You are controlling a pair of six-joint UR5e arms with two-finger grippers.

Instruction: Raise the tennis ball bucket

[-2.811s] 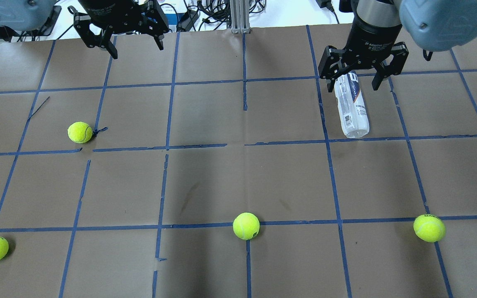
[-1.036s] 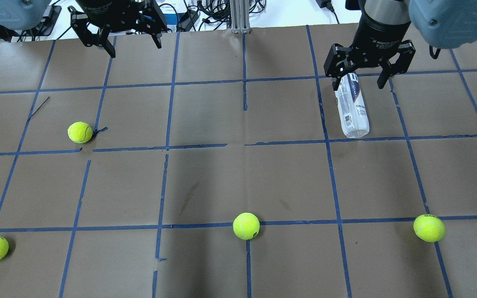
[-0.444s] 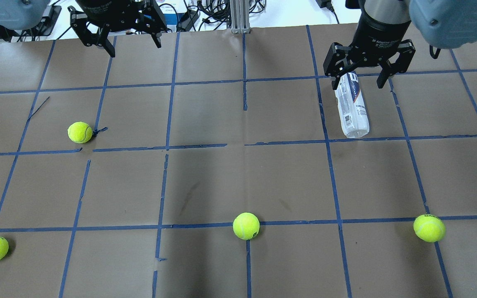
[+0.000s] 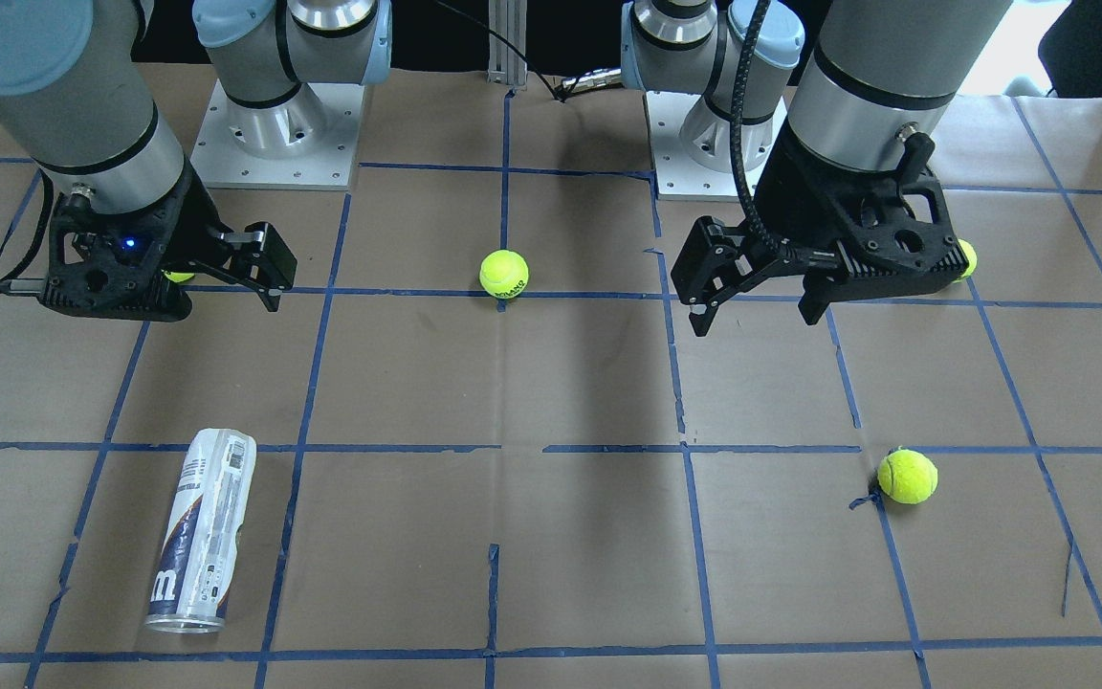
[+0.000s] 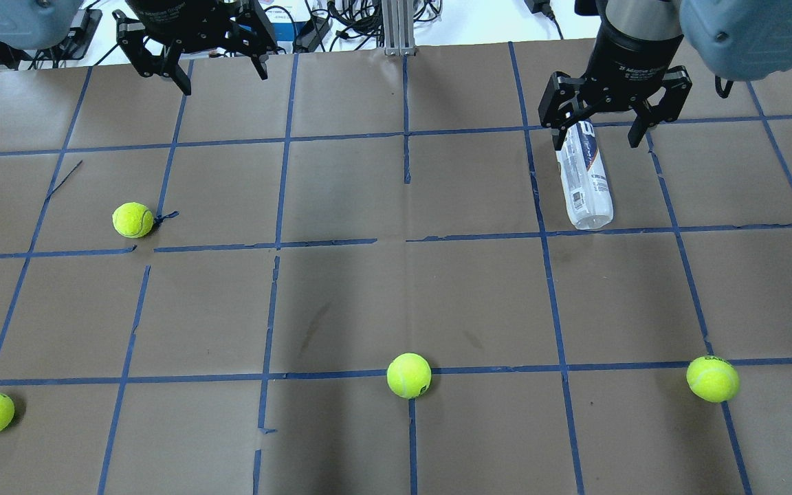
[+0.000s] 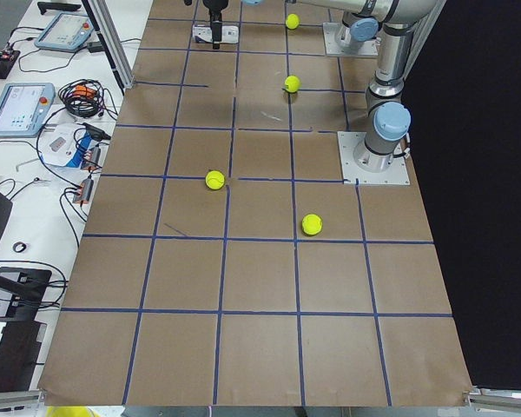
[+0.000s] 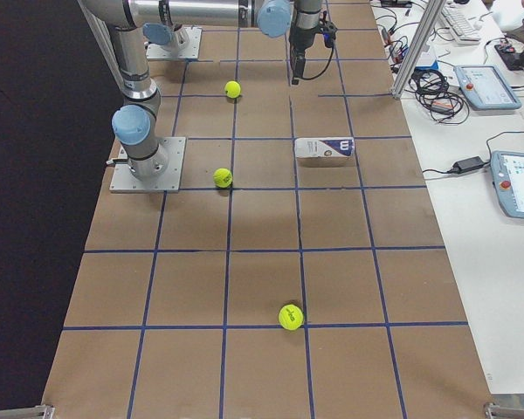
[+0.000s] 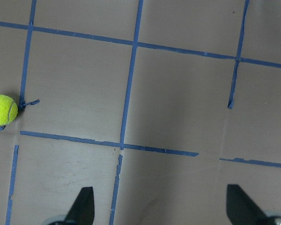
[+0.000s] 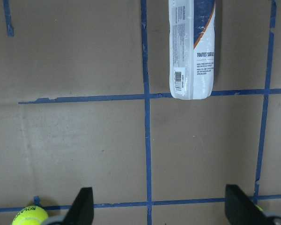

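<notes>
The slim clear plastic tube point(image 5: 585, 180) lies flat on the table point(image 5: 437, 295). The right gripper point(image 5: 601, 139) and left gripper point(image 5: 224, 82) hang up high, fingers spread, empty.

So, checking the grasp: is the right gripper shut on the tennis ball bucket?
No, the right gripper is open and empty, and the tennis ball bucket lies on its side beyond its fingertips.

You'll see silver tubes with pale-blue joint caps on the left arm point(image 4: 862, 86) and right arm point(image 4: 82, 115). The left gripper point(image 4: 752, 325) and right gripper point(image 5: 599, 142) are black. A black cable point(image 4: 736, 144) hangs beside the left arm, and the base plates point(image 4: 216, 158) are grey and bolted.
</notes>
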